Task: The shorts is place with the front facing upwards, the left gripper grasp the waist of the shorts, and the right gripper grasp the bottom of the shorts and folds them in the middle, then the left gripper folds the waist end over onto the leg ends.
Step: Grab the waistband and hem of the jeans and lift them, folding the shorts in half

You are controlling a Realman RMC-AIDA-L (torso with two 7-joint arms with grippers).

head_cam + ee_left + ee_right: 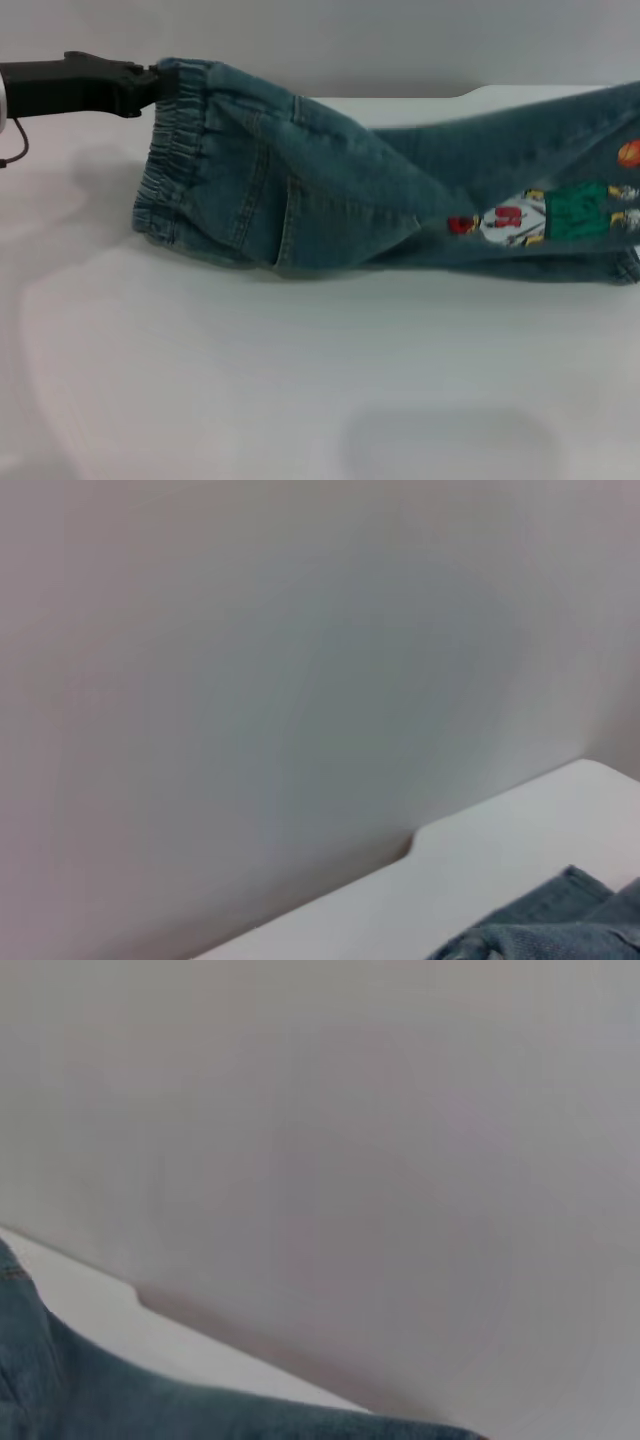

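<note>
Lengthwise fold under way, both ends lifted

Our left hand (162,85) pinches a waistband corner of the shorts (300,190), raising that edge off the white desk (300,380) so the near half can drop over the far one. The legs run out of frame rightward, so our right hand is unseen and its grip unknowable.

Blue denim shorts (330,190) stretched across the far part of a white table (300,380), partly lifted. Elastic waist (172,160) at the left end, pinched at one corner by the black left gripper (160,85). Cartoon print (545,215) on the leg toward the right edge.
</note>
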